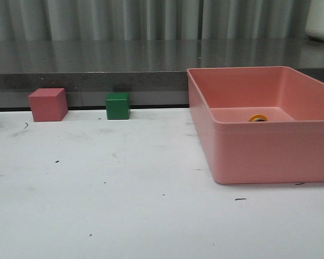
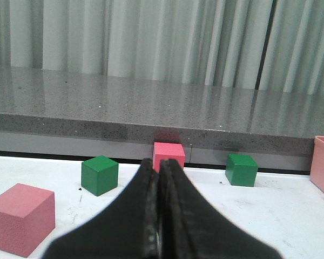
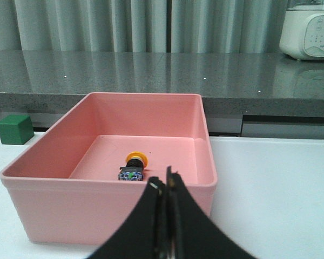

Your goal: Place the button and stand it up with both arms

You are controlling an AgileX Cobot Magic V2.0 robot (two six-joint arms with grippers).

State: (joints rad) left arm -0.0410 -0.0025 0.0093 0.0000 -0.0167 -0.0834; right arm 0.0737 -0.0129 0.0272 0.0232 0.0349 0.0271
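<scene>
The button lies on its side inside the pink bin, yellow cap toward the far wall, dark bluish base toward me. From the front only its yellow cap peeks over the bin's near wall. My right gripper is shut with nothing in it, on the near side of the bin's front wall, apart from the button. My left gripper is shut and empty too, well above the white table, facing the cubes. Neither arm shows in the front view.
Along the table's back edge stand a pink cube and a green cube. In the left wrist view a second green cube and a larger pink block sit nearer. A grey counter runs behind; a white appliance stands on it.
</scene>
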